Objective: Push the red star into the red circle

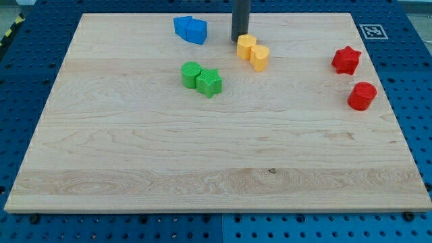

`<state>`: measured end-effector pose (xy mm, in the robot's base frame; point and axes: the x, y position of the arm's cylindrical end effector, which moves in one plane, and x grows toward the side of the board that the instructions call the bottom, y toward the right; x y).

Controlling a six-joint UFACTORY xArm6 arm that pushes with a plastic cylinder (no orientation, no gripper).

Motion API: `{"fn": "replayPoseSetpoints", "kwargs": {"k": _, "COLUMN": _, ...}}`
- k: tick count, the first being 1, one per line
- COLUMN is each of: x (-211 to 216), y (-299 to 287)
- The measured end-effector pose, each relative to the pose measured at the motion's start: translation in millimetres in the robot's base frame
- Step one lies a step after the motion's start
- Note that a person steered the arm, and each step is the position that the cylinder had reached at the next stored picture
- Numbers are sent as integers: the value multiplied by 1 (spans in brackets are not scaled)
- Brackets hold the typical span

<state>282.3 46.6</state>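
Observation:
The red star [346,60] lies near the view's right edge of the wooden board. The red circle [362,96] lies just below it and a little to the right, with a small gap between them. My tip [239,39] stands at the view's top centre, far to the left of both red blocks. It sits just above and left of two yellow blocks [252,52], close to or touching the upper one.
Two blue blocks [190,29] lie together left of my tip. A green circle [192,73] and a green star [210,82] touch each other below them. The wooden board [202,155] rests on a blue pegboard table [20,81].

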Motion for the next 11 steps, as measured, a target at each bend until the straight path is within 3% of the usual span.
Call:
{"fn": "replayPoseSetpoints", "kwargs": {"k": 1, "x": 22, "y": 0}}
{"fn": "replayPoseSetpoints", "kwargs": {"k": 2, "x": 6, "y": 24}}
{"fn": "replayPoseSetpoints", "kwargs": {"k": 4, "x": 2, "y": 160}}
{"fn": "replayPoseSetpoints", "kwargs": {"k": 6, "x": 50, "y": 212}}
{"fn": "replayPoseSetpoints", "kwargs": {"k": 9, "x": 108, "y": 224}}
{"fn": "replayPoseSetpoints", "kwargs": {"k": 11, "x": 26, "y": 204}}
